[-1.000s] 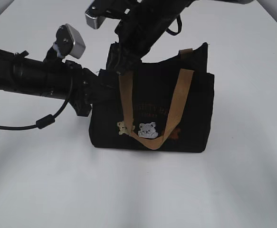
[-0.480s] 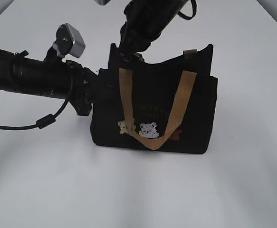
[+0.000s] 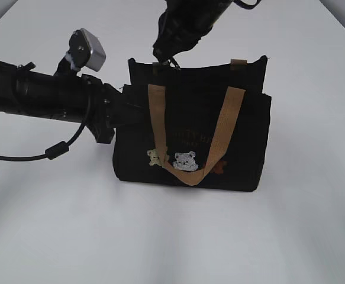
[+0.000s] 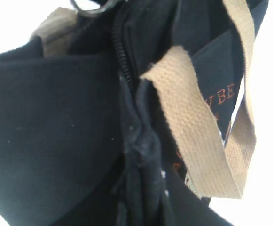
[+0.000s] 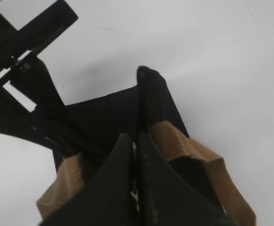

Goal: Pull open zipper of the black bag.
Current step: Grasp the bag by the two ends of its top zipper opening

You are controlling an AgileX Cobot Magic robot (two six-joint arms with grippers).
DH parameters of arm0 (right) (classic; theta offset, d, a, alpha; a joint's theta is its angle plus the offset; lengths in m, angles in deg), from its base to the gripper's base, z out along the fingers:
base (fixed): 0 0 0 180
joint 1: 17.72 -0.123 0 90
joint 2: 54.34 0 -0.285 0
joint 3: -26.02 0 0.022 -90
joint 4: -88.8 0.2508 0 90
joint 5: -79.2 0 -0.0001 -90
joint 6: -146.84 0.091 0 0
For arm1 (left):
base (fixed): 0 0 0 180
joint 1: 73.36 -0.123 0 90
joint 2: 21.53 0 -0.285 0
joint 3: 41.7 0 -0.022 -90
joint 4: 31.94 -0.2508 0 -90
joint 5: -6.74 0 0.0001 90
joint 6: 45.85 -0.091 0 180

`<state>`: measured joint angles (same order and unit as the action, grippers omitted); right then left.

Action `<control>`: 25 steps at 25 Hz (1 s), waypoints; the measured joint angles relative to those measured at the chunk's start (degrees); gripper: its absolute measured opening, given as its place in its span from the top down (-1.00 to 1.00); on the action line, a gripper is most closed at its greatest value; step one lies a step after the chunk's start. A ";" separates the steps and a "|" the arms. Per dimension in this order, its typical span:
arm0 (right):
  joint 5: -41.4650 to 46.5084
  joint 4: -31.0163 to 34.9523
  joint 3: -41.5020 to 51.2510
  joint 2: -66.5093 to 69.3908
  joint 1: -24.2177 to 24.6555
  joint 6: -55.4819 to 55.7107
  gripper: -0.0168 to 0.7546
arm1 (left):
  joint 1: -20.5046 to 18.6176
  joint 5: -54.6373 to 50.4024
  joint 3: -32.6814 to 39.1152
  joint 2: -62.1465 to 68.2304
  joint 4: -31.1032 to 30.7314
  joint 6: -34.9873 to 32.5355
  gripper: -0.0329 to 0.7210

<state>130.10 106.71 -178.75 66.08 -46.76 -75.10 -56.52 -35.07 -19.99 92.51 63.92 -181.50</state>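
Fabric, black and boxy: the black bag stands upright near the middle of the white table, and we see its front with tan lettering and small embroidered bears. A tan webbing handle droops in a loop over that front face; a short stub of the other handle shows at the back rim. We cannot see inside the bag from any view, so what it holds we cannot tell.

The zipper runs along the top rim; in the left wrist view its dark teeth show as a ribbed line between folds of cloth, beside the tan strap.

The left gripper comes in from the left at the bag's upper left end, its tip lost against the black cloth. Its jaws stand narrow, and the bunched fabric close in front of the wrist camera suggests a pinch on the bag's edge, though we cannot make out the contact itself.

The right gripper hangs over the rim's left part. Its fingers are pressed together, with a small pale metal piece showing in the slit between them, seemingly the pull tab.
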 joint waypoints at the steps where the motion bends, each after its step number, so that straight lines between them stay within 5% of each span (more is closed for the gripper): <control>1: 0.66 -0.06 0.04 -0.59 0.12 0.61 0.96 | 0.00 -0.05 0.00 0.00 0.00 0.00 0.74; 9: 12.74 -1.31 0.06 -2.53 7.59 8.33 0.95 | 0.18 -0.75 -0.11 0.00 0.35 0.00 0.74; 17: 18.81 -17.92 0.06 -2.96 15.70 17.34 0.96 | 0.10 0.37 -0.07 0.00 -0.14 0.00 0.74; 22: 18.52 -9.74 0.06 -3.21 15.63 16.90 0.94 | 0.10 0.53 -0.05 0.00 -0.03 0.33 0.74; 25: 18.13 -3.00 0.06 -3.21 15.63 15.99 0.61 | 0.04 1.42 0.00 -0.39 -0.93 4.21 0.53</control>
<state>148.23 103.72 -178.69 62.86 -31.13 -59.11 -56.48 -33.64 -19.99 92.12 62.99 -177.29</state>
